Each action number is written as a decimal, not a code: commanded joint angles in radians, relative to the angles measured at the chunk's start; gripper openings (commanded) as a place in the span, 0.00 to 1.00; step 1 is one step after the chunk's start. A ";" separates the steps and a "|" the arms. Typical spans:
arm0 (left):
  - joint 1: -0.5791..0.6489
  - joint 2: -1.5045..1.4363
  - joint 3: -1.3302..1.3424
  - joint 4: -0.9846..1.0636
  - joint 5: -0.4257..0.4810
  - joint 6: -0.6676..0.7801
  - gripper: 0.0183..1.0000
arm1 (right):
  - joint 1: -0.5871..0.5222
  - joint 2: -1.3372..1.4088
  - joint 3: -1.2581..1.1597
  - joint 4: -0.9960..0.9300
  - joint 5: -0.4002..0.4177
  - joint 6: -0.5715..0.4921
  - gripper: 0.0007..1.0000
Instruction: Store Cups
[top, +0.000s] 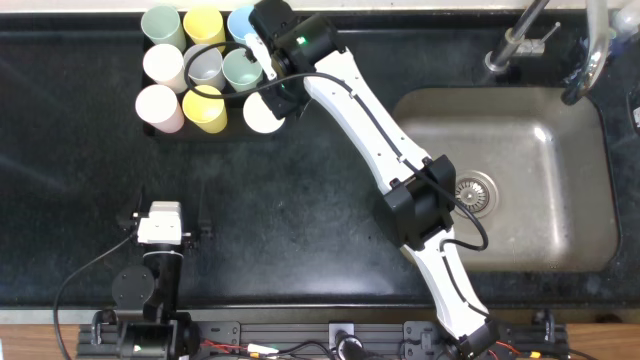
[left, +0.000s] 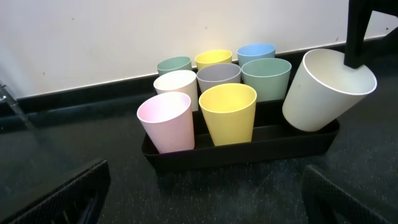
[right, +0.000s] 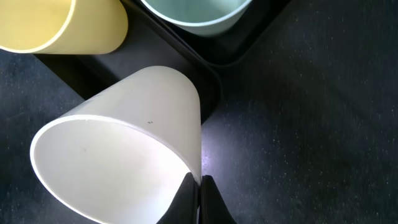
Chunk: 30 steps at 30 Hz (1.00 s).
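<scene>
R gripper (right: 199, 194) has its jaws clamped on the rim of the white cup (right: 118, 146). The cup is tilted, mouth leaning out past the tray (left: 236, 155) edge. Its base end is down in the tray's corner slot on the sink side, in the row nearest the arm bases (can't tell if the base touches the tray floor). It sits just beside yellow cup (left: 227, 113) and green cup (left: 266, 76).

Other cups upright in tray: pink cup (left: 165, 121) in the same row. 2nd white cup (left: 175, 84) and grey cup (left: 218, 78) in mid row. Sage cup (left: 174, 64), 2nd yellow cup (left: 213, 59), blue cup (left: 256, 53) in back row by wall.

L gripper (top: 162, 218): jaws wide apart, holding nothing, over black counter (top: 300, 230) near its own base, well apart from tray. Sink (top: 520, 180) at counter's right.
</scene>
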<state>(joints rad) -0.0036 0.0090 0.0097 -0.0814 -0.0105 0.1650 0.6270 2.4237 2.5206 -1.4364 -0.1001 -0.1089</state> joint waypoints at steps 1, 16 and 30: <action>0.009 -0.006 -0.002 -0.001 0.010 0.014 1.00 | 0.021 0.004 0.027 0.003 -0.004 -0.007 0.04; 0.009 -0.006 -0.002 -0.001 0.010 0.014 1.00 | 0.031 0.024 0.027 0.005 0.025 -0.030 0.04; 0.009 -0.006 -0.002 -0.001 0.010 0.014 1.00 | 0.031 0.052 0.027 0.003 0.048 -0.030 0.04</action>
<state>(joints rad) -0.0036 0.0090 0.0097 -0.0814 -0.0105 0.1650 0.6544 2.4702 2.5206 -1.4361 -0.0635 -0.1318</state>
